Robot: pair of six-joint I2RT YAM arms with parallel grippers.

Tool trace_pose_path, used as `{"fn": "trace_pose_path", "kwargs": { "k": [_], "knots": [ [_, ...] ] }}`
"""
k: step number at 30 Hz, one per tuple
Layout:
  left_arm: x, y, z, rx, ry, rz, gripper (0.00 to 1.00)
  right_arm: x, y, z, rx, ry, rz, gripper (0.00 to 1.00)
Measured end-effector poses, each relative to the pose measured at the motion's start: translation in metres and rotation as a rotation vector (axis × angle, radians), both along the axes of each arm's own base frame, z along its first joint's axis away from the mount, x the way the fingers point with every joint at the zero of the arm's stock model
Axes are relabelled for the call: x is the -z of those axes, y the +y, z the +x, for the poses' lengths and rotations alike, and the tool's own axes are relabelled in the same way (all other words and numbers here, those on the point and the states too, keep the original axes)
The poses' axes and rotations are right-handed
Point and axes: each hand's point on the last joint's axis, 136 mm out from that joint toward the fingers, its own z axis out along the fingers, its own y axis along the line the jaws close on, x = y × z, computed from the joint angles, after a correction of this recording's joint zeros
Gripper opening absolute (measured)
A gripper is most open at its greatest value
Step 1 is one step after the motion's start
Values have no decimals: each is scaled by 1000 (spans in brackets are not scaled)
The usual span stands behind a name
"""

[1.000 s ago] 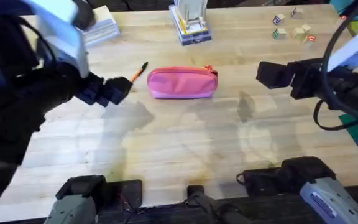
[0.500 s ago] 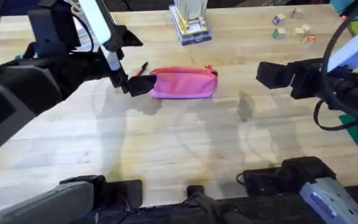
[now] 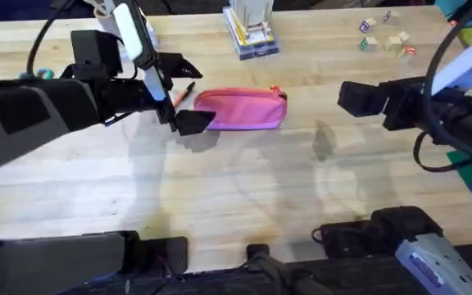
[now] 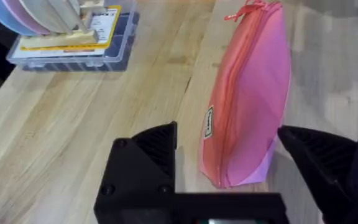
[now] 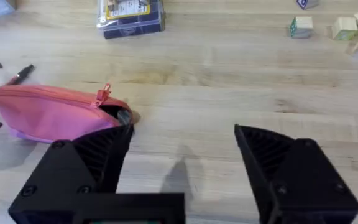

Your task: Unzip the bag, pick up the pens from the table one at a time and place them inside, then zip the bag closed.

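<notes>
Bag (image 3: 240,110): lay upper centre of the overhead frame on the table (image 3: 244,197), long axis left-right; left pincer (image 4: 229,165), spread, straddled its left end, nearer than the spread right pincer (image 5: 182,158).

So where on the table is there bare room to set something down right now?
The widest bare stretch of the table runs between the bag and the arm bases at the near edge. Bare wood also lies between the bag and the right gripper. The bag's left end is crowded: the left gripper straddles it, the pen just behind.
</notes>
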Motion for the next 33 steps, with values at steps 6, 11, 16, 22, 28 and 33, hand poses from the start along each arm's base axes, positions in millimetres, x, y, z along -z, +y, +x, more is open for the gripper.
{"fn": "trace_pose_path", "kwargs": {
  "k": [6, 11, 16, 22, 28, 33],
  "knots": [
    [8, -2, -2, 10, 31, -13, 993, 0, 0, 0, 0, 0, 0, 998],
    [10, -2, -2, 16, 41, -21, 994, 0, 0, 0, 2, 0, 3, 998],
    [8, -4, -3, 23, 42, -31, 994, 0, 0, 0, 2, 0, 3, 998],
    [6, -5, -5, 31, 47, -47, 491, 0, 0, 0, 2, 0, 3, 998],
    [7, -5, -5, 31, 48, -46, 45, 0, 0, 0, 72, 12, 119, 998],
    [7, -5, -5, 31, 49, -46, 45, -1, 3, 0, 81, 15, 166, 998]
  ]
}}
